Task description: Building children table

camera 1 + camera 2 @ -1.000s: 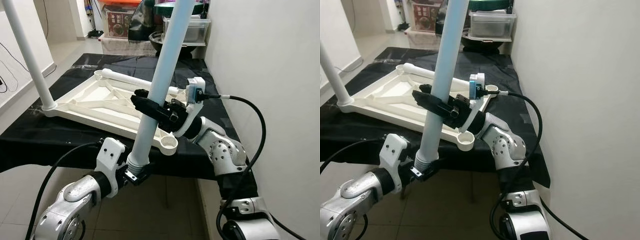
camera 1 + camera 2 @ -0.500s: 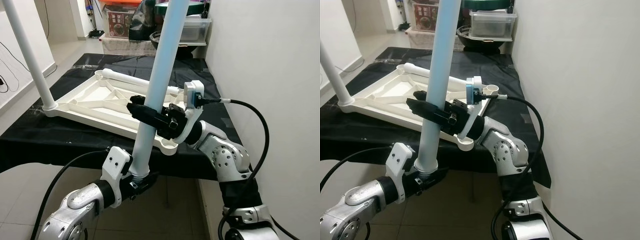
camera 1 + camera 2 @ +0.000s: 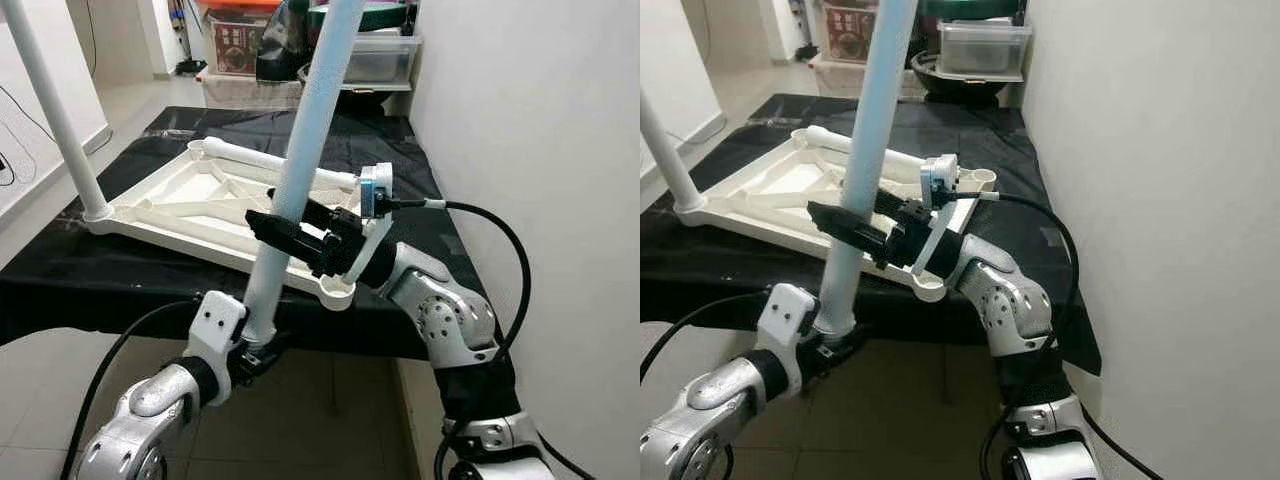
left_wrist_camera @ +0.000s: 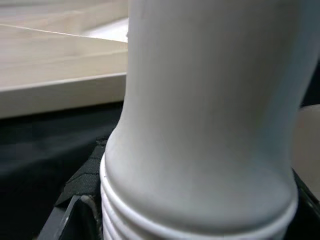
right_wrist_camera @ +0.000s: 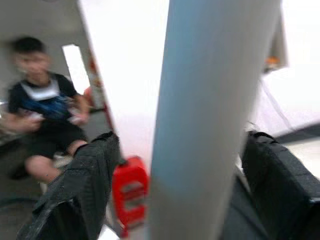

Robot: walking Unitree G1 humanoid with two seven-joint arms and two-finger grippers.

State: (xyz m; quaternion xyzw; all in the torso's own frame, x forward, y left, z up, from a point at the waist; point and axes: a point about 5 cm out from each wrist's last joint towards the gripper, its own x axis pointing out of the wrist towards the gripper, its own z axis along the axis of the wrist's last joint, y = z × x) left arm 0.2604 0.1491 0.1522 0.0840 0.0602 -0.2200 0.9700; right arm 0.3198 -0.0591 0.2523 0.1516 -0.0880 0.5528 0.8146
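**A:** How should this step be handled?

**B:** The left gripper (image 3: 255,352), low and left of centre in the head view, has its fingers closed on the threaded lower end of the long white plastic table leg (image 3: 295,170). The right gripper (image 3: 278,222), at mid-frame, has its fingers (image 5: 92,175) straddling the shaft with a gap on each side, so it guides more than it clamps. I'd judge the threaded end must go forward over the open round corner socket (image 3: 338,291) just right of it and down into it, stay square to it, then turn without cross-threading.

**A:** And the thing itself?

**B:** The white ribbed plastic tabletop (image 3: 200,205) lies upside down on the black-draped table (image 3: 90,270), centre-left. One leg (image 3: 55,110) stands fitted at its left corner; another lies along its far edge.
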